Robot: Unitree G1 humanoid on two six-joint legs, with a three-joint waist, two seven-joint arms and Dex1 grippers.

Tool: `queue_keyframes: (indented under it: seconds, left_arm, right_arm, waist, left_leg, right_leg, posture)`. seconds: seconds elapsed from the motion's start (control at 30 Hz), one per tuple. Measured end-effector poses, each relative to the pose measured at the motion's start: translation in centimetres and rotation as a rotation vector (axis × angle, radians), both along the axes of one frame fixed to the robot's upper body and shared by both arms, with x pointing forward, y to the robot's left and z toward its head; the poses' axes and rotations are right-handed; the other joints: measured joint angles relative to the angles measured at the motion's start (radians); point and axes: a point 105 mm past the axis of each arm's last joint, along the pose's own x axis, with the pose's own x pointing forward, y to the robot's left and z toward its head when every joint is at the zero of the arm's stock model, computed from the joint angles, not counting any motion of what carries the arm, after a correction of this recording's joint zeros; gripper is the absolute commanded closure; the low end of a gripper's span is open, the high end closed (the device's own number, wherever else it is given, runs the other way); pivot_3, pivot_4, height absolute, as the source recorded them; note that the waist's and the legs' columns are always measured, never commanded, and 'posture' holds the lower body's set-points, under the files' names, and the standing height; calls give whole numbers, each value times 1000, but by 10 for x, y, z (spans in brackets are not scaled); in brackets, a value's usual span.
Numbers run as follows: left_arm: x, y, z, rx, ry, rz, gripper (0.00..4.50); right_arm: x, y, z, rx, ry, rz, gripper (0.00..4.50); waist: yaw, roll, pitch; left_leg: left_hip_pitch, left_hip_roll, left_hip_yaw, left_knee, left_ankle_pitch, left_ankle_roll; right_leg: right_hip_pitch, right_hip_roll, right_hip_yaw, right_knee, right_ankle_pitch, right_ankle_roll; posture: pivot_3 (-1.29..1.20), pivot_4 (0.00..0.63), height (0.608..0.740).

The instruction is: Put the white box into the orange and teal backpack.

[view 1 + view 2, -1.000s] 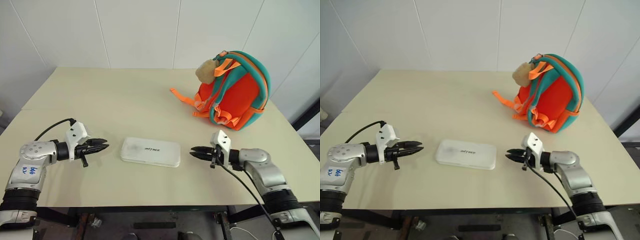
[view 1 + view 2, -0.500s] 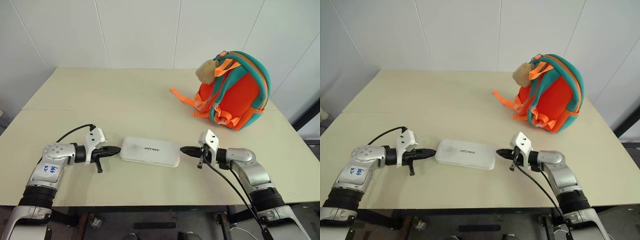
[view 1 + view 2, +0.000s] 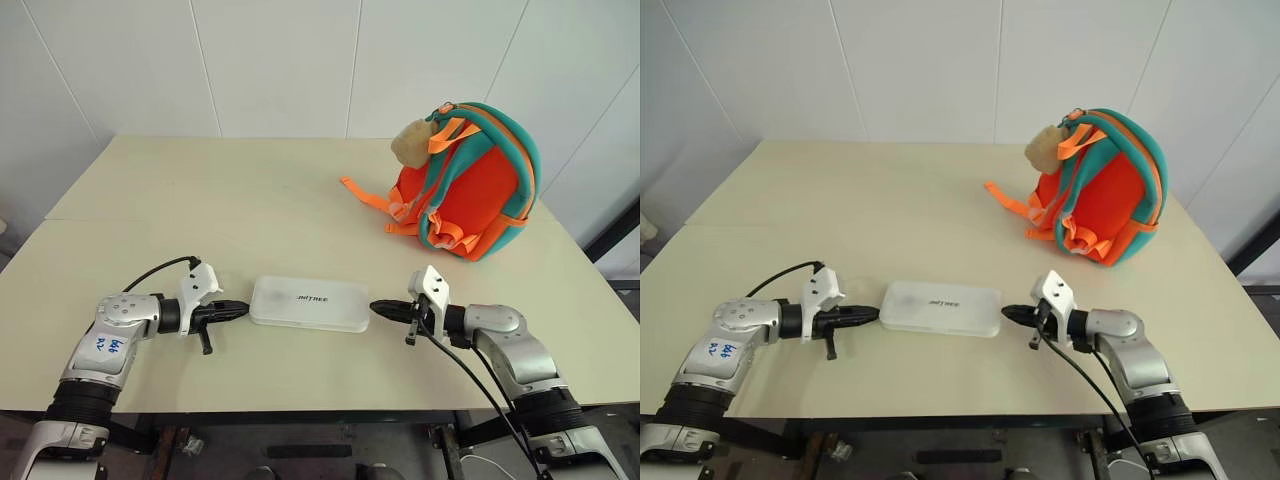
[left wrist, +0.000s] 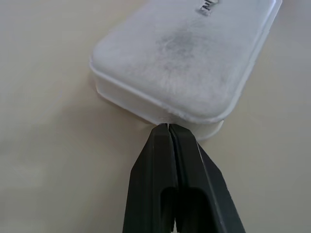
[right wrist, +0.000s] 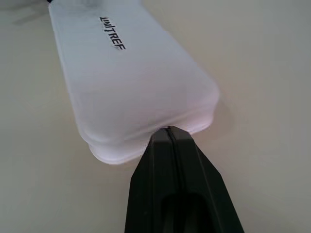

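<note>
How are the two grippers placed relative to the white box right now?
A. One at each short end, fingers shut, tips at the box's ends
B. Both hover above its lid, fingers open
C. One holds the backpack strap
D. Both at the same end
A: the left gripper and right gripper, fingers closed, meet opposite short ends of the white box.

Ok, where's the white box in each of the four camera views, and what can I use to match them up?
Left eye view: white box low centre on the table, between both grippers.
Right eye view: low centre, likewise.
Left wrist view: upper middle, at the shut left gripper.
Right wrist view: upper centre, at the shut right gripper.
Shared landmark: the dark lettering on its top.
</note>
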Motion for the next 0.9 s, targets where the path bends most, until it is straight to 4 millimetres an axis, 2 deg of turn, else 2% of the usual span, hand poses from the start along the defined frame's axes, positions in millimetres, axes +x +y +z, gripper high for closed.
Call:
queue_keyframes:
  seconds: [0.23,0.4,0.6,0.9]
  left_arm:
    - [0,-7,-2,-25,9,1,4471]
    - [-6,-21,-5,-36,23,-36,4471]
    - [-18,-41,-9,-51,56,-90,4471]
    - [-21,-46,-10,-60,80,-91,4471]
  right_arm:
    - [6,-6,3,-4,-5,-23,4498]
    - [6,-18,5,-32,-5,-40,4498]
    - [-1,-38,4,-67,13,-53,4498]
    - [-9,-44,-1,-53,57,-65,4498]
  waist:
    - [0,0,0]
    - [3,0,0]
    - [2,0,0]
    - [1,0,0]
  left_leg:
    - [0,0,0,0,0,0]
    - [-1,0,0,0,0,0]
    - [0,0,0,0,0,0]
    - [2,0,0,0,1,0]
  right_leg:
    - [0,0,0,0,0,0]
    - [0,0,0,-1,0,0]
    - [0,0,0,-1,0,0]
    - [2,0,1,0,0,0]
  posture:
    - [0,150,740]
    - [0,150,740]
    - [0,150,740]
    - [0,150,740]
